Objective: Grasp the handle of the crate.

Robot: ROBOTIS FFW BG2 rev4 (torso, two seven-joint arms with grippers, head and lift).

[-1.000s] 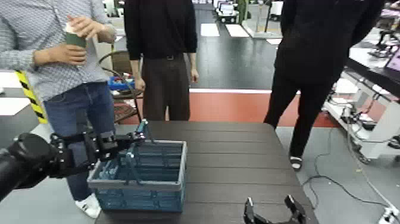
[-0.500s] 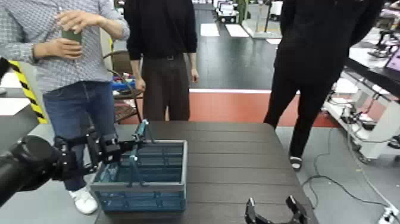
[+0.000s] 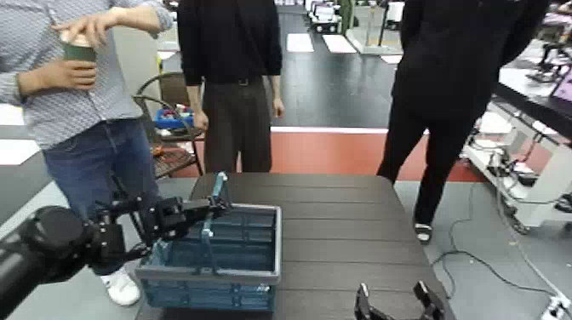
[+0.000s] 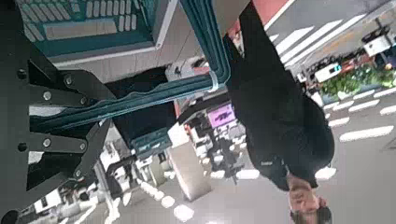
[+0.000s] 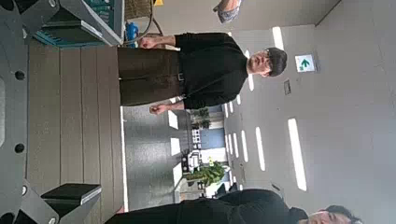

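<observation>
The blue lattice crate (image 3: 211,294) with a thick grey rim stands on the dark table near its front left corner. Its slim teal handle (image 3: 208,237) is swung up above the rim. My left gripper (image 3: 203,209) reaches in from the left and is shut on the handle near its top. In the left wrist view the teal handle (image 4: 140,96) runs between the black fingers (image 4: 49,105), with the crate (image 4: 89,26) behind. My right gripper (image 3: 400,301) is open and empty at the table's front edge. The crate also shows far off in the right wrist view (image 5: 82,21).
The dark plank table (image 3: 340,230) stretches right of the crate. Three people stand beyond its far edge: one at the left (image 3: 81,102) holding a green cup, one in the middle (image 3: 230,77), one at the right (image 3: 451,94). A chair (image 3: 174,115) stands behind.
The crate, its raised handle and my left gripper have shifted to the right. The person at the left has shifted left with the cup. The right gripper has stayed put.
</observation>
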